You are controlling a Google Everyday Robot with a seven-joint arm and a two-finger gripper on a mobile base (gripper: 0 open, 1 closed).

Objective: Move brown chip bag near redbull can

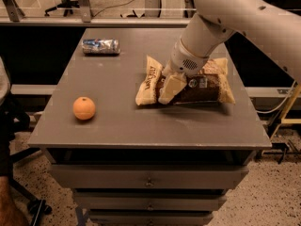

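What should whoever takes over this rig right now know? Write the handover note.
The gripper is down on the left half of the chip bag; whether it has a grasp cannot be judged.
The chip bag lies at the middle right of the table.
The can lies on its side at the far left, well apart from the bag.
The orange sits near left, not involved.
Done: the approach to the bag.
Left: bring the bag over beside the can and release.
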